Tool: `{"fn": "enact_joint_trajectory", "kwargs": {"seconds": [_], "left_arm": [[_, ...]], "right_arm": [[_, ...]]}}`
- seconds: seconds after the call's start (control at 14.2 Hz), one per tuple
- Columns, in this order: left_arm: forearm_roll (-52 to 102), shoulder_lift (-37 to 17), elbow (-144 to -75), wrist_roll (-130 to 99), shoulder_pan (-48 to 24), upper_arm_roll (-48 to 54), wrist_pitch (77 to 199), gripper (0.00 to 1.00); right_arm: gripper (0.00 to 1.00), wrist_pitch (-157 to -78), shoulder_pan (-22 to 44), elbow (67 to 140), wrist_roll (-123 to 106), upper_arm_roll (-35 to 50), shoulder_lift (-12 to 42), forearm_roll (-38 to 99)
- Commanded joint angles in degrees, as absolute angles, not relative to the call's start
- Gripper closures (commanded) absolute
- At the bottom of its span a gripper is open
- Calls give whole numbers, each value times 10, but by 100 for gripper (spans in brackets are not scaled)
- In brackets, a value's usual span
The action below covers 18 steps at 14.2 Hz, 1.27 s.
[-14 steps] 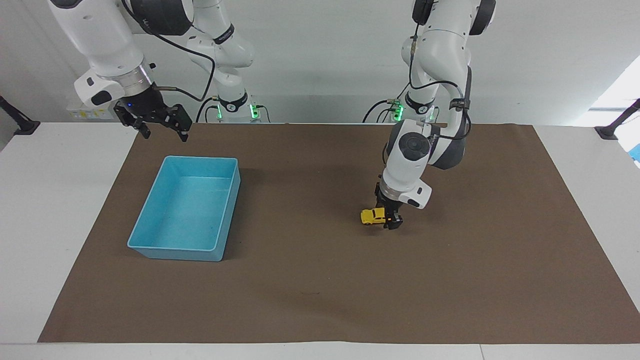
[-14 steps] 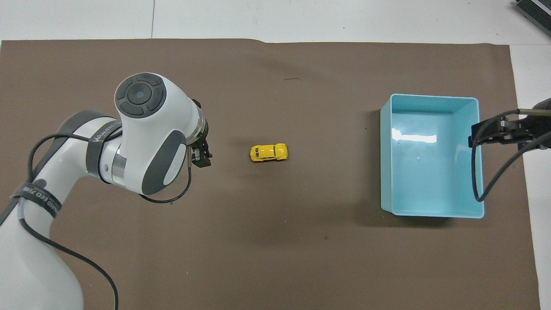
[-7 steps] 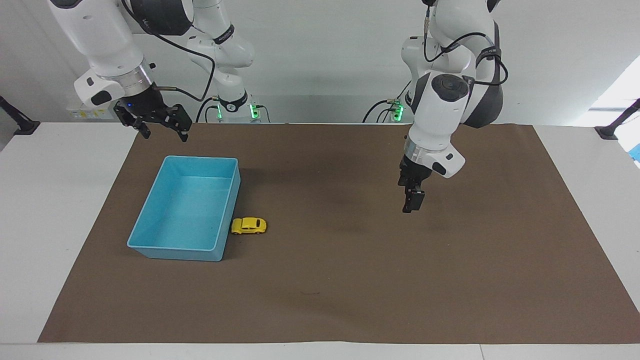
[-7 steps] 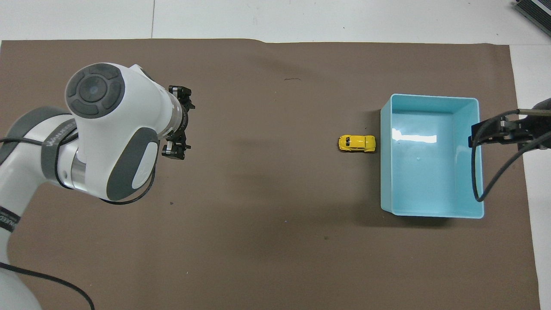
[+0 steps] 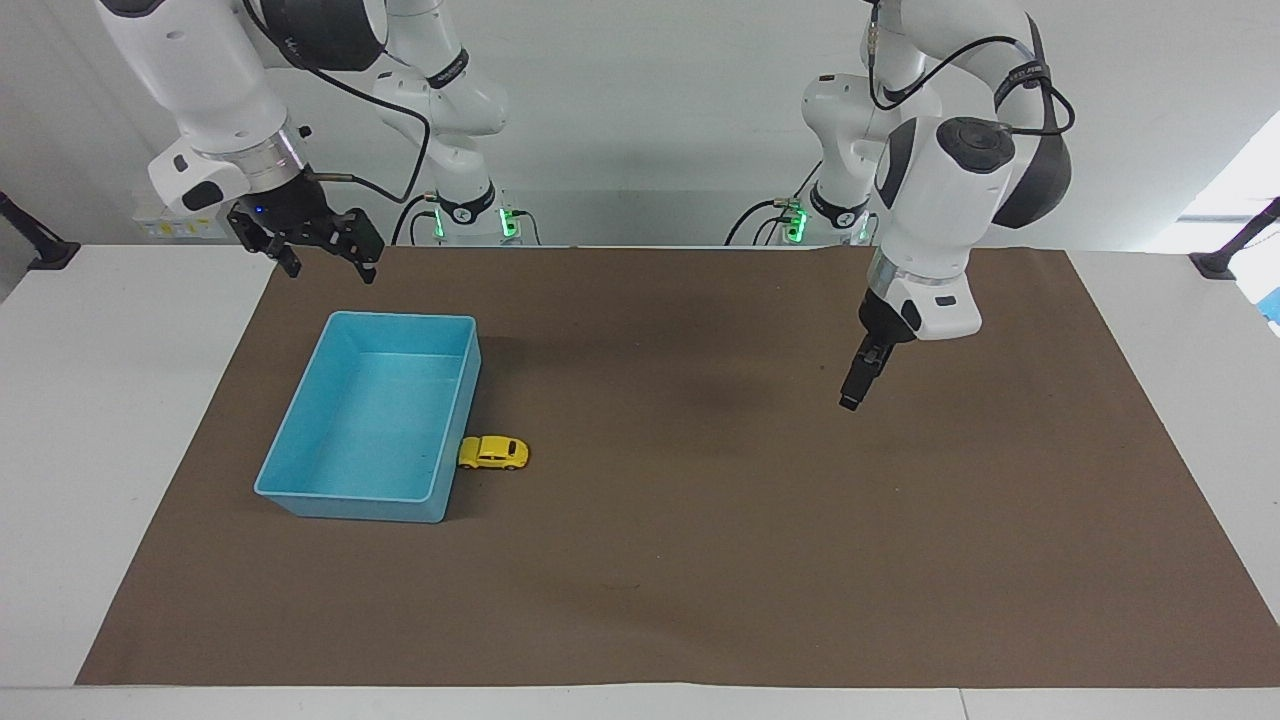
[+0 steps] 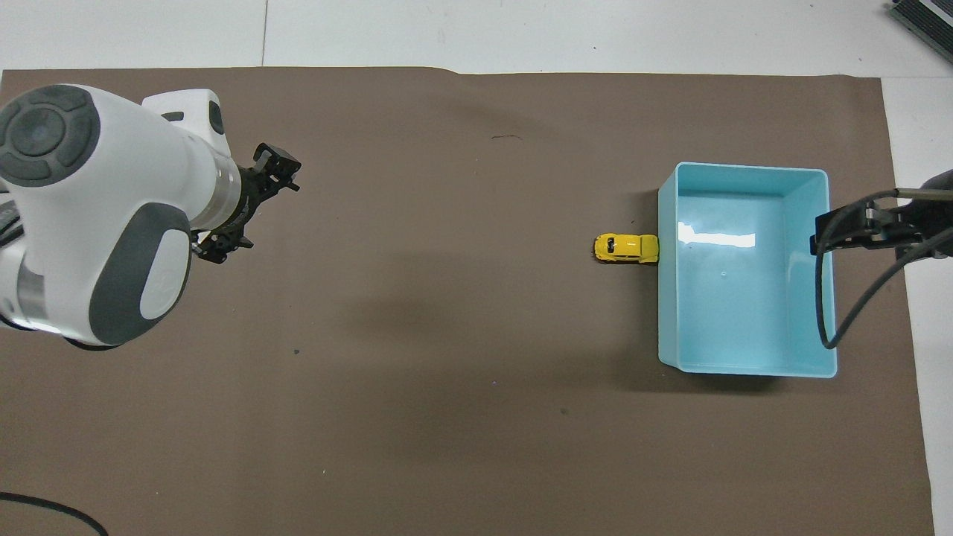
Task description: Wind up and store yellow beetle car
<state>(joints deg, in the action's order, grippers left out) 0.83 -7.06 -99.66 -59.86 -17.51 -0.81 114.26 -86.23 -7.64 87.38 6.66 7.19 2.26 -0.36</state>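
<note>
The yellow beetle car (image 5: 493, 453) stands on the brown mat, touching the outside of the light blue bin (image 5: 350, 508) on the wall that faces the left arm's end. It also shows in the overhead view (image 6: 626, 249) against the bin's rim (image 6: 744, 167). The bin holds nothing. My left gripper (image 5: 850, 392) hangs open and empty in the air over bare mat toward the left arm's end, well apart from the car; it also shows in the overhead view (image 6: 249, 205). My right gripper (image 5: 322, 258) (image 6: 849, 227) waits open above the mat's edge beside the bin.
The brown mat (image 5: 700, 560) covers most of the white table (image 5: 100, 450). A dark object (image 6: 923, 18) lies at the table's corner farthest from the robots at the right arm's end.
The car left the left gripper, rolled across the mat toward the right arm's end and stopped against the bin. The left gripper rose and swung toward its own end. The right arm stayed still.
</note>
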Motion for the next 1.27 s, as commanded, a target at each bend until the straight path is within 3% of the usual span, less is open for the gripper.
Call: {"fn": "enact_joint_trajectory", "kwargs": {"seconds": [0.0,0.77,1.06,1.2], "left_arm": [[2,-40,-1011,-455,-148,-3,1116,0],[1,40,-1078,-90,-36,-3,1094,0],[2,55,-1065,26,7,-3,1067,0],[1,57,-1022,67,12,-3,1036,0]], "right_arm": [[0,-868,-83,876,77,77,22,5],[0,-868,-83,876,77,77,22,5],[0,-868,-83,876,77,78,22,5],[0,-868,-83,876,77,78,22,5]]}}
